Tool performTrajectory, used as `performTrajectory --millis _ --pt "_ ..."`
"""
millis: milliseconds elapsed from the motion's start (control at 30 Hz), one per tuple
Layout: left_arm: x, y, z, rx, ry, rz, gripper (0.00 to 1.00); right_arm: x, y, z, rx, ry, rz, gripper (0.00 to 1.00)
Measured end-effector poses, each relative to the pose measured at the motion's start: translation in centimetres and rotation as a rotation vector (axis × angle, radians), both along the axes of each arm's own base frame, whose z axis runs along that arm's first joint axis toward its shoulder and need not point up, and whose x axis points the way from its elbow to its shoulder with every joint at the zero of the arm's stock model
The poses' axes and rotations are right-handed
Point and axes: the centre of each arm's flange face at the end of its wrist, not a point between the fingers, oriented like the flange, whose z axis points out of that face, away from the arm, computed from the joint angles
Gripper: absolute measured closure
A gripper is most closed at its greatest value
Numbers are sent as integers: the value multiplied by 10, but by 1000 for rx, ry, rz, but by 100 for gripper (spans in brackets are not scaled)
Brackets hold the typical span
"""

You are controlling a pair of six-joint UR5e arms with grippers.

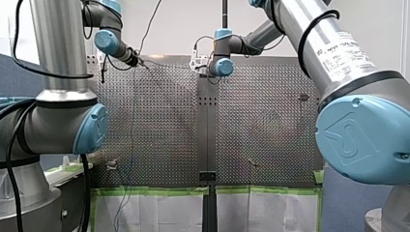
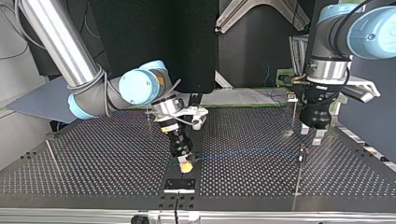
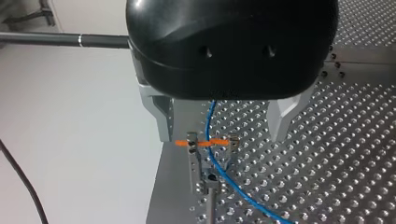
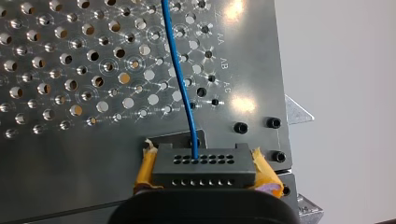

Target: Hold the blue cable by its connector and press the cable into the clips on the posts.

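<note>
Right wrist view has the grip: my right gripper [image 4: 204, 173] is clamped on the black connector [image 4: 204, 164], yellow pads [image 4: 145, 170] squeezing both ends. The blue cable [image 4: 180, 79] leaves the connector's face and runs out low over the perforated table [image 4: 70, 70]. That hold anchors one end, I judge, though the line bows with some slack. Over to the left wrist view: my left gripper [image 3: 222, 135] hangs with its metal fingers spread wide, grasping nothing, straddling the clip [image 3: 192, 149] on its post [image 3: 211, 200]. The cable passes between the clip's two prongs, across an orange band [image 3: 215, 142]; whether it's fully seated, I can't tell. Those spread fingers look placed to push down on either side.
</note>
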Motion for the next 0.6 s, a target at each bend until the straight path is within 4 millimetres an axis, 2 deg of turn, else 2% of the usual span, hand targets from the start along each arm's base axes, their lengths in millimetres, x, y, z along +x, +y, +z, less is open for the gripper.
performTrajectory --millis 600 --pt "-4 0 6 26 -10 3 2 0 -1 -1 1 1 -1 100"
